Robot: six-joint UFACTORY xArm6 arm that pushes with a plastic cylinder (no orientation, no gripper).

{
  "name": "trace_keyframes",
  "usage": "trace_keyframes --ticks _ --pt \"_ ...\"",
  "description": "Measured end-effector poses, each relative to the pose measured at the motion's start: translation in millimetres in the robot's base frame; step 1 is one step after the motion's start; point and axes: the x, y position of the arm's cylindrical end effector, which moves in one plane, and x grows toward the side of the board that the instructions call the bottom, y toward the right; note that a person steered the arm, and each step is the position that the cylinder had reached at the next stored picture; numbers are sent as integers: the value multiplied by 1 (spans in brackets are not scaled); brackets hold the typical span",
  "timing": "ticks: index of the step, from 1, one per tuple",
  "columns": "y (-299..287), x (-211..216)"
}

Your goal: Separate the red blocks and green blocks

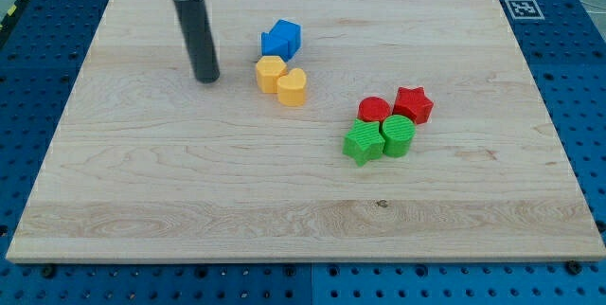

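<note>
1. Counted on the wooden surface (pixel 142 201): two red blocks, two green blocks, two yellow blocks and two blue blocks, eight in all.
2. The red blocks sit right of the frame's centre: a red round block (pixel 374 110) and, touching it on its right, a red star block (pixel 414 104).
3. The green blocks lie directly below the reds: a green star-like block (pixel 363 142) on the left and a green round block (pixel 399 135) on the right, touching each other and pressed up against the red pair, so all four form one tight cluster.
4. My tip (pixel 207 80) rests on the surface in the upper left of the frame, well apart from the red and green cluster, which lies to its lower right.
5. Between the tip and that cluster are the two yellow blocks, one hexagon-like (pixel 270 73) and one heart-like (pixel 293 87), touching, with the two blue blocks (pixel 281 39) just above them.
6. There is no gripper to open or close: the arm ends in a plain dark rod, which holds nothing and touches no block; the nearest, the yellow pair, is just to its right.
</note>
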Motion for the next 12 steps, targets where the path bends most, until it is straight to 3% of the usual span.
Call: trace_keyframes --ticks 1,2,3,6,9,10,12 --pt "10 67" --pt "62 107" --pt "126 109" --pt "149 82" --pt "274 68" --pt "283 68" --pt "246 67"
